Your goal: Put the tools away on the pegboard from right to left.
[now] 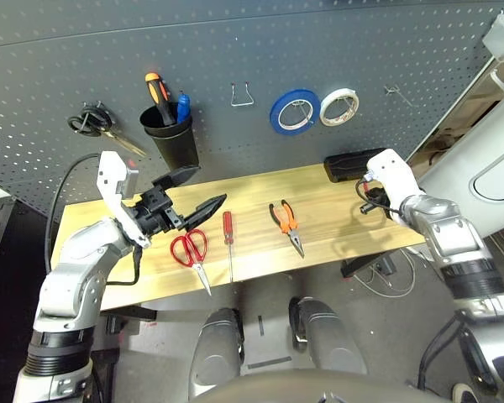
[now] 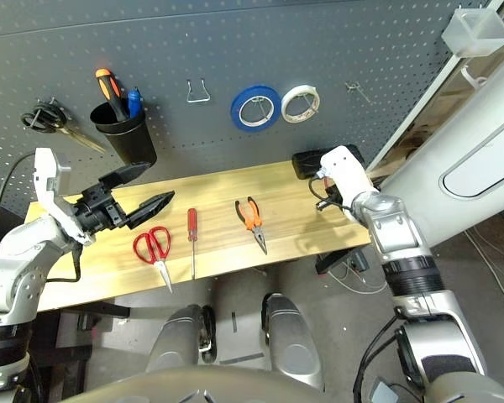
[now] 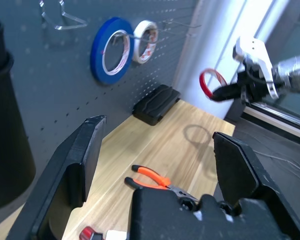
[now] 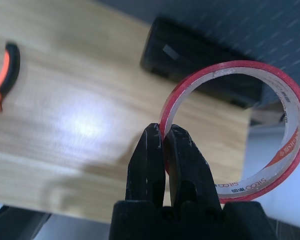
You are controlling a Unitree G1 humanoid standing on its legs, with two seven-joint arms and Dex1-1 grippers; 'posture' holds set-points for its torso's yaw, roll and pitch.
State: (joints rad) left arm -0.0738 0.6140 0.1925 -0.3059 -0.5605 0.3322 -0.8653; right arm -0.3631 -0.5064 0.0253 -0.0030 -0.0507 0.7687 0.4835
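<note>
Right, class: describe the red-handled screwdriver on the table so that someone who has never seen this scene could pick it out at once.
Start at the pale wooden table in front of the dark pegboard. Three tools lie in a row on it: red-handled scissors, then the slim screwdriver, then orange-handled pliers. It is the middle one, a single straight tool with one red handle and a thin shaft.

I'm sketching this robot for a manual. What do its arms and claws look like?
Silver, segmented forearms with dark bands, white wrist housings and thin black cables. The left claw and right claw each have two black, wedge-shaped fingers tapering to tips.
</note>
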